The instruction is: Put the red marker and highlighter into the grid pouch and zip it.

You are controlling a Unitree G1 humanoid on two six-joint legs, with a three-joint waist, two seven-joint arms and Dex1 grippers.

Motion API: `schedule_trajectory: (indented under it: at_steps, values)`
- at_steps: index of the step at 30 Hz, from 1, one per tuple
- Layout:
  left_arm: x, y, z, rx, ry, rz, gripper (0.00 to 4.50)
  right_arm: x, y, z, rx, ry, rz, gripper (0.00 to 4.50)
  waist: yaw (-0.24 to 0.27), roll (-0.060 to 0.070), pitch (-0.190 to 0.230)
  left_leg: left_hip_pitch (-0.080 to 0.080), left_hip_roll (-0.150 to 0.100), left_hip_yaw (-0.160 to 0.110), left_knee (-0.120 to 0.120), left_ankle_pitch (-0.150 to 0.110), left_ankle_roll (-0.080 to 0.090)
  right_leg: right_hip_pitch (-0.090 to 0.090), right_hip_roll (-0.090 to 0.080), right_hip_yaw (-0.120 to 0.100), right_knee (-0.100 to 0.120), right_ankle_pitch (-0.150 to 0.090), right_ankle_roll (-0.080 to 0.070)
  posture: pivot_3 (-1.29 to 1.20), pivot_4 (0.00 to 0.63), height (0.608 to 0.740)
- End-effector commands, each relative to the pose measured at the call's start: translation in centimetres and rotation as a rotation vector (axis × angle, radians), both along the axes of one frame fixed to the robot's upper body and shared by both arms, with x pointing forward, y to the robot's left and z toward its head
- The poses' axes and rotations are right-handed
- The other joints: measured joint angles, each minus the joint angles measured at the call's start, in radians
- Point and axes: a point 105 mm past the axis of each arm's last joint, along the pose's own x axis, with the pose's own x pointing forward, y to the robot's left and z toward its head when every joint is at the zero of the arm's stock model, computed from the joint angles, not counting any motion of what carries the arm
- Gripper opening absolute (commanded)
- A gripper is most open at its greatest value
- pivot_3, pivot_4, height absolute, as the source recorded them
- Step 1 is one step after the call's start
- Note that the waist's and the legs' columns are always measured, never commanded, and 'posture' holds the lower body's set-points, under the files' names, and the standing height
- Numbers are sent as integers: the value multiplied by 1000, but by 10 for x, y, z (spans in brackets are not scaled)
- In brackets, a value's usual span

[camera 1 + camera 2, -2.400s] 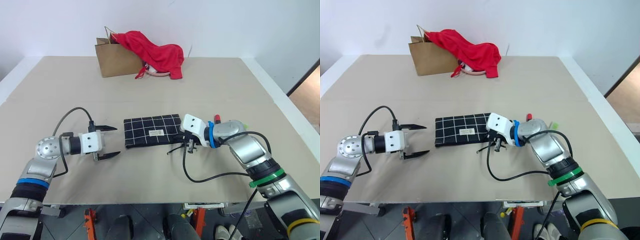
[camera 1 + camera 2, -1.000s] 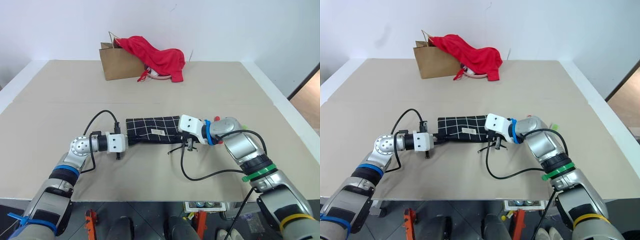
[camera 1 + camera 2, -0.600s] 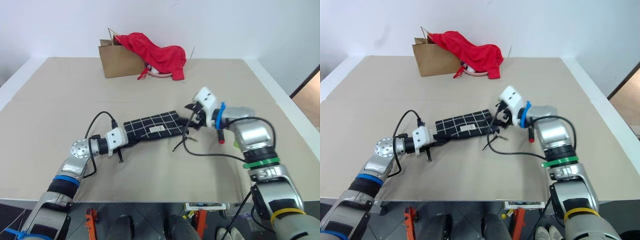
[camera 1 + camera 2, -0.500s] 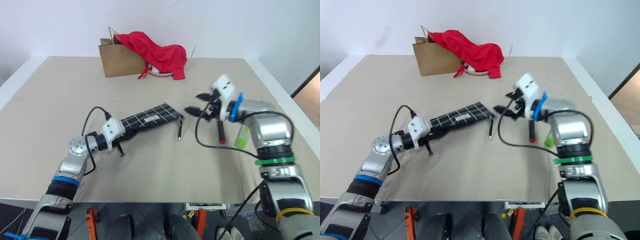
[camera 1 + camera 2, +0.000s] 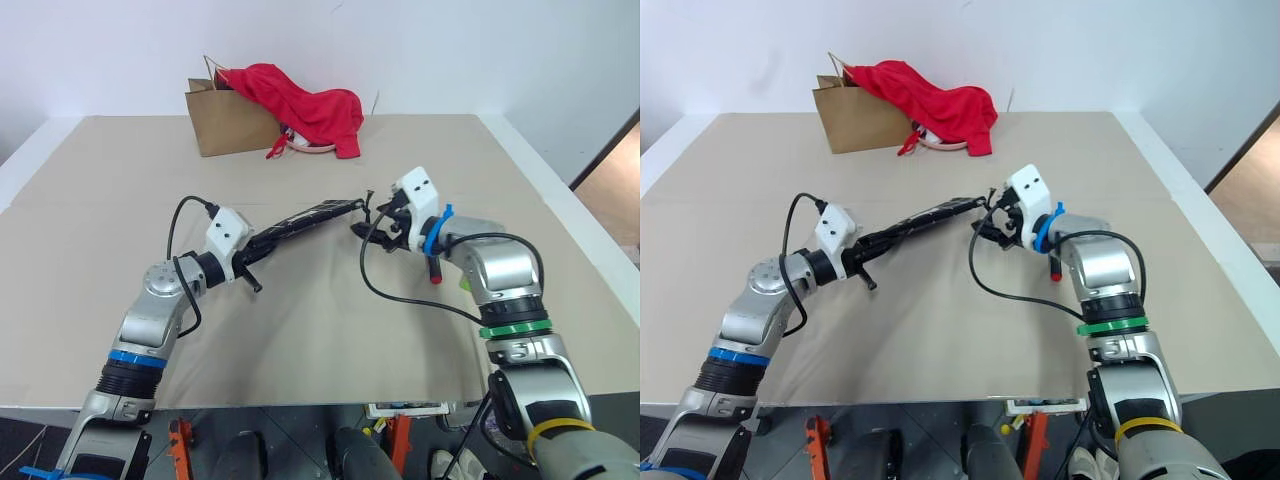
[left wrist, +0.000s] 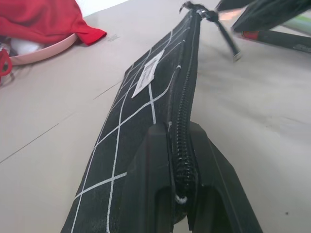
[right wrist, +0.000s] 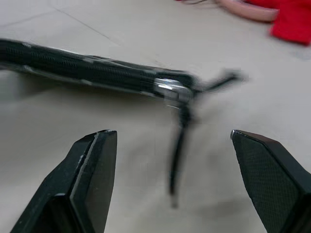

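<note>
My left gripper (image 5: 262, 243) is shut on the left end of the grid pouch (image 5: 305, 217), holding it above the table, turned on edge with the zipper up. In the left wrist view the black fingers (image 6: 150, 165) clamp the pouch (image 6: 146, 97) along its zipper. My right gripper (image 5: 363, 215) is open at the pouch's far end, with the zipper pull cord (image 7: 177, 145) dangling between its fingers, untouched. The red marker (image 5: 433, 270) lies on the table behind my right arm. Beside the marker (image 6: 282, 40) a pale green strip of the highlighter (image 6: 300, 23) shows.
A brown paper bag (image 5: 225, 125) draped with a red cloth (image 5: 310, 105) stands at the back of the table, with a pink-rimmed object (image 5: 310, 145) under the cloth. The beige table (image 5: 300, 340) stretches wide around both arms.
The pouch lay flat earlier. My left gripper has lifted its end and rolled it on edge. My right gripper has opened, risen off the table and now sits at the zipper end.
</note>
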Motion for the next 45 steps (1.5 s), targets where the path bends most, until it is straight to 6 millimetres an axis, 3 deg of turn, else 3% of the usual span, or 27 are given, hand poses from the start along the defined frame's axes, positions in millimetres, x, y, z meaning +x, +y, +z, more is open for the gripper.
schedule_trajectory:
  at_steps: [1,6,9,11,13,17,28,34,42,45]
  values:
    - [-4,-3,13,-1,-47,-3,0,5,7,18,23,-51,-8,4045,0,0,0,0,0,0,0,0,0,0,0,0,0,0,0,0,150,740]
    - [-7,-6,14,-9,-48,-5,0,12,10,11,37,-31,-35,4045,0,0,0,0,0,0,0,0,0,0,0,0,0,0,0,0,150,740]
    - [-8,-6,15,-8,-49,-3,0,12,12,12,47,-37,-23,2503,0,0,0,0,0,0,0,0,0,0,0,0,0,0,0,0,150,740]
    - [-8,-6,16,-8,-51,1,0,11,13,14,52,-47,-6,2037,0,0,0,0,0,0,0,0,0,0,0,0,0,0,0,0,150,740]
    - [-8,-5,17,-8,-52,5,0,10,14,15,48,-51,9,1083,0,0,0,0,0,0,0,0,0,0,0,0,0,0,0,0,150,740]
    - [-9,-5,17,-6,-52,7,0,6,17,15,38,-57,43,112,0,0,0,0,0,0,0,0,0,0,0,0,0,0,0,0,150,740]
    - [-9,-8,18,-8,-49,1,0,-2,45,4,-53,-69,135,112,-1,0,0,0,0,0,0,0,0,0,0,0,0,0,0,0,150,740]
    - [-9,-10,17,-9,-45,-8,0,-22,86,9,-58,-102,284,112,-1,0,0,0,1,0,0,0,0,0,1,0,0,0,0,0,150,740]
    - [-9,-11,16,-7,-43,-13,0,-35,123,23,-49,-140,399,112,0,0,0,0,0,0,1,0,0,0,0,0,0,0,0,0,150,740]
    - [-9,-11,16,-7,-42,-16,0,-55,141,20,-73,-141,516,112,-1,0,0,0,1,0,0,0,0,0,0,-1,0,0,0,0,150,740]
